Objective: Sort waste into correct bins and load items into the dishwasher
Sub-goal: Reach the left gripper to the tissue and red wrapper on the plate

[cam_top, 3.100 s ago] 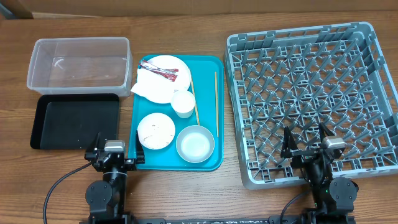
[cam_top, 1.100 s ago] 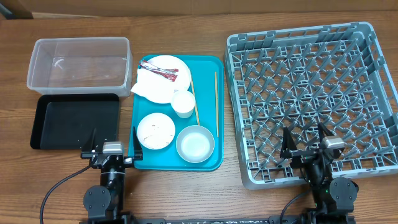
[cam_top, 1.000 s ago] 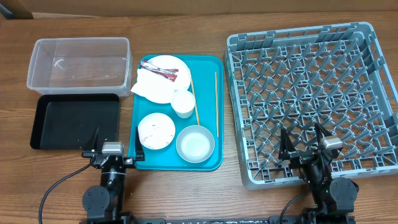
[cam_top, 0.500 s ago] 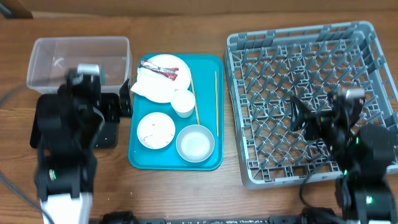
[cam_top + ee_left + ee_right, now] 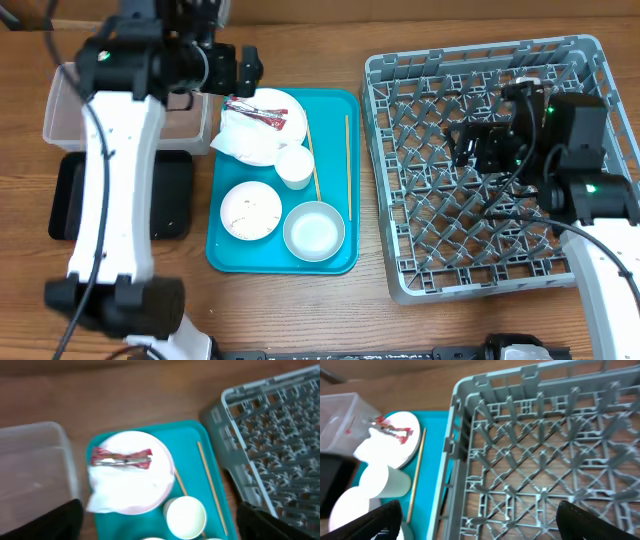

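Observation:
A teal tray (image 5: pixel 340 100) holds a large plate (image 5: pixel 285 105) with a crumpled napkin (image 5: pixel 236 140) and a red-and-white wrapper (image 5: pixel 255 113), a small cup (image 5: pixel 295 165), a small plate with rice grains (image 5: pixel 250 211), a bowl (image 5: pixel 313 231) and two chopsticks (image 5: pixel 312 160). My left gripper (image 5: pixel 228 66) is open and empty, high over the tray's far left corner. Its wrist view shows the wrapper (image 5: pixel 121 458), napkin (image 5: pixel 125 487) and cup (image 5: pixel 186 516) below. My right gripper (image 5: pixel 470 146) is open and empty above the grey rack (image 5: pixel 480 55).
The clear tub (image 5: pixel 55 110) stands at the back left, partly hidden by my left arm. The black tray (image 5: pixel 65 200) lies in front of it. The rack (image 5: pixel 545 450) holds nothing and fills the table's right side.
Both arms rose from the table's front edge and swung toward the back. The left now hangs by the large plate, the right over the rack. No object moved.

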`<state>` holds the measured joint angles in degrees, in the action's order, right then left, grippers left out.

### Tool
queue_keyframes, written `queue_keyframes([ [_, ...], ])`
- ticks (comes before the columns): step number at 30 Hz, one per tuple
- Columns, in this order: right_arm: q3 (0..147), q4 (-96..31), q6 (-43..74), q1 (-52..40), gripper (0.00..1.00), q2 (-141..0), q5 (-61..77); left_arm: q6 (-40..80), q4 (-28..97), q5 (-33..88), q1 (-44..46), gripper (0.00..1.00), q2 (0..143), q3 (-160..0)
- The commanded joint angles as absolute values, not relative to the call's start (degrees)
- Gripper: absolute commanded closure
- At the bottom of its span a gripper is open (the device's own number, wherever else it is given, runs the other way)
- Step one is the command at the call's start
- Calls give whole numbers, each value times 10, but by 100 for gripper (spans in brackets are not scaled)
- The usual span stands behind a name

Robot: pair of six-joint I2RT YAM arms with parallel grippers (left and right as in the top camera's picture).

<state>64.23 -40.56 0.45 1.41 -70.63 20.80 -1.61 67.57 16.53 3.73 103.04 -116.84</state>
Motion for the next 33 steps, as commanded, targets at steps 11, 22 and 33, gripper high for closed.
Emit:
queue_keyframes([
  [11, 657, -425, -1, 16, 0, -703, 245, 394, 632, 23, 59, 23, 1270, -1181],
  [22, 657, -438, -1, 16, 0, -703, 245, 430, 627, -58, 111, 27, 1344, -1179],
  [33, 656, -443, -1, 16, 0, -703, 241, 454, 604, -90, 112, 51, 1400, -1174],
])
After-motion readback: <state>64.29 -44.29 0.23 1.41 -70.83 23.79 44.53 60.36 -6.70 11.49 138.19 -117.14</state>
